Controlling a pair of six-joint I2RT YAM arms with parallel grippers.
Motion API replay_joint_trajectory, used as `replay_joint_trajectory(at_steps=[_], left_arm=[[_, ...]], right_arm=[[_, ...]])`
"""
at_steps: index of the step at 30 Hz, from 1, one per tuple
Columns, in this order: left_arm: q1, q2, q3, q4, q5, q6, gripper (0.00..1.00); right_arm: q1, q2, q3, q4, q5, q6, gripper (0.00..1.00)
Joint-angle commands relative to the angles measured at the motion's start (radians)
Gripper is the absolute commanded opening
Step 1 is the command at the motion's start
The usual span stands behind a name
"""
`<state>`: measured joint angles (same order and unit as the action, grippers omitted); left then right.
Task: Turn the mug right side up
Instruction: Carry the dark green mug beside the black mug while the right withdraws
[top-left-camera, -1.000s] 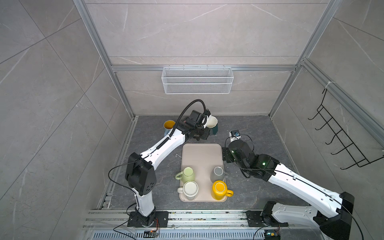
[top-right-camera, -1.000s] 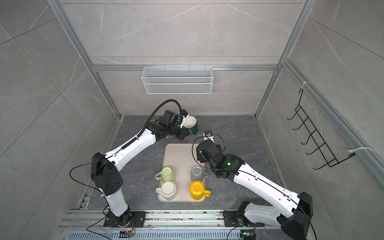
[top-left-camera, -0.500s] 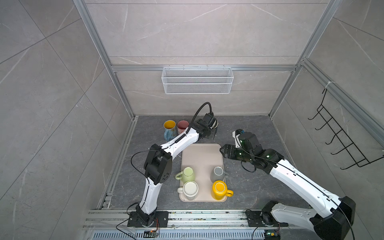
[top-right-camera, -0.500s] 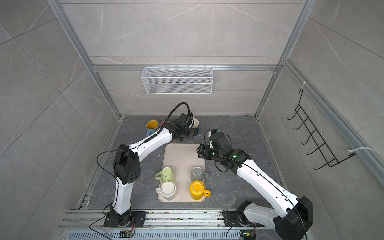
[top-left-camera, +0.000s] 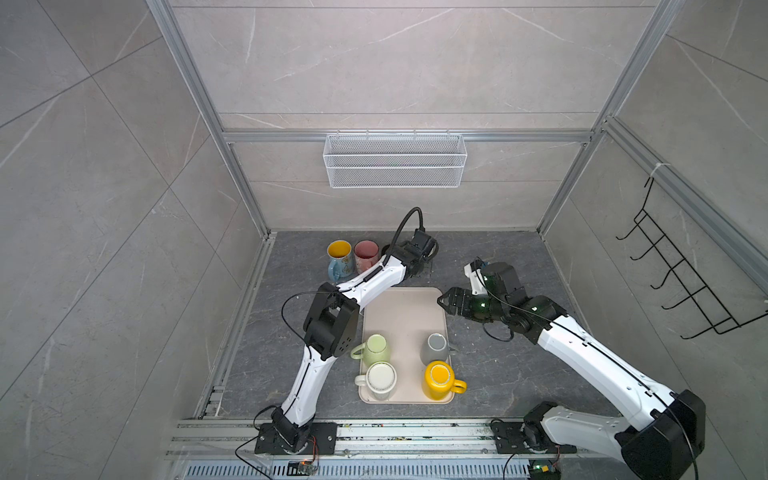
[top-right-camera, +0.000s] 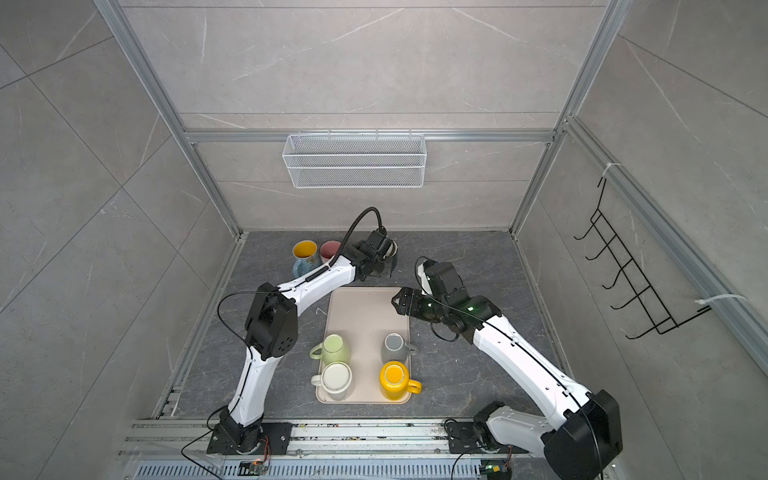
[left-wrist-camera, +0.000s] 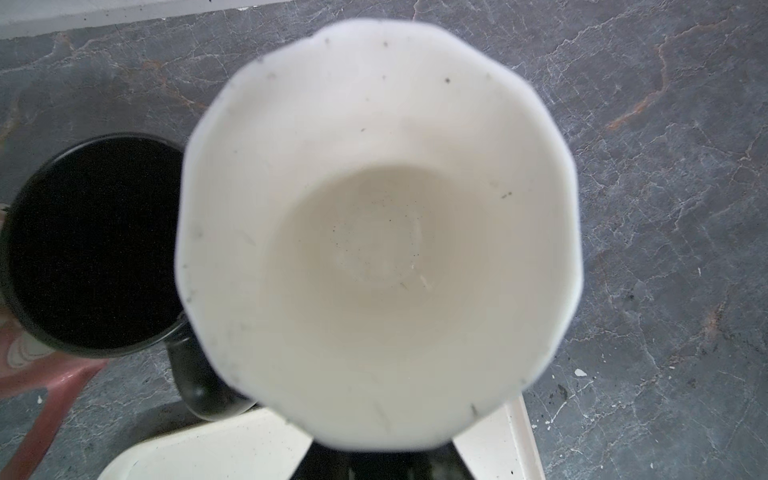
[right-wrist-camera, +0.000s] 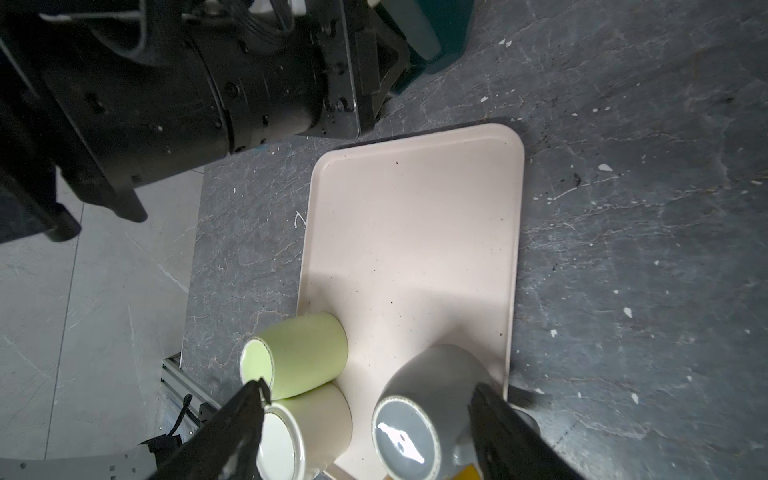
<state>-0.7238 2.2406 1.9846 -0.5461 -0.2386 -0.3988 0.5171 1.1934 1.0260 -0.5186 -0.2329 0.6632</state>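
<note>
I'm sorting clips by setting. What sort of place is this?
Probably a lab robot cell mocked up as a kitchen corner: tile-look walls in an aluminium frame, a wall-hung wire basket and hook rack, and mugs on a tray.

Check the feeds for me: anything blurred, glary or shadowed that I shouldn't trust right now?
Left wrist view: the mug fills the frame, its rim out of focus, the floor behind sharp. Right wrist view: sharp, with a glare spot on the grey mug and a shadow edge across the tray. Both top views: evenly lit, sharp.
</note>
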Motion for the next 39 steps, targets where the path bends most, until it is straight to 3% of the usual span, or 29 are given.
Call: replay_joint_trajectory(at_steps=[1,39], left_arm=[[0.007,0.008,0.098,0.086,-0.046,-0.025,0.0],[0.041,0.116,0.119,0.027,0.0,-0.098,0.0]], right_arm=[[-0.015,0.017,-0.017,0.022,-0.031,0.019,0.8],[-0.04,0.087,-0.018,0.03,-0.089,0.031,0.83]])
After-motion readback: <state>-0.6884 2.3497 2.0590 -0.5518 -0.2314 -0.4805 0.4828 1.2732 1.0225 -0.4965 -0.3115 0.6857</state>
